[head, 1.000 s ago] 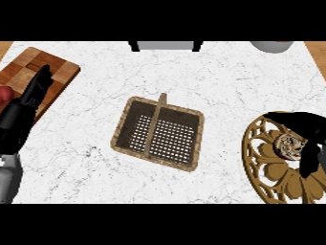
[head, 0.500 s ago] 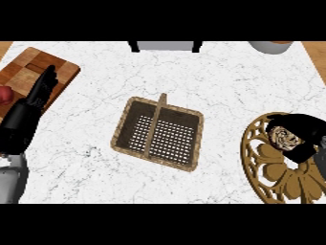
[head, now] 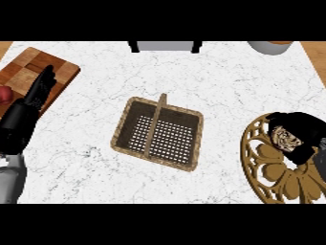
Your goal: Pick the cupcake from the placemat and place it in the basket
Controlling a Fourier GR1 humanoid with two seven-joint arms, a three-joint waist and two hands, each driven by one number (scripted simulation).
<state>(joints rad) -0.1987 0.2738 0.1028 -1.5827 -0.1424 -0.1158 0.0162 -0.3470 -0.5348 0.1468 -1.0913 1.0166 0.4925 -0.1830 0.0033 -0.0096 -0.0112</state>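
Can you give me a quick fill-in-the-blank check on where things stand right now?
1. The right hand is curled round the ____ over the gold placemat.
2. The basket holds ____ yet.
3. The left hand, fingers straight, lies over the wooden ____.
Missing words: cupcake; nothing; cutting board

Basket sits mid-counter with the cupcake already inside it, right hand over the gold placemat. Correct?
Not quite. The head view shows the basket mid-counter but holding nothing; the cupcake is on the gold placemat, with the right hand curled round it. The rest stands.
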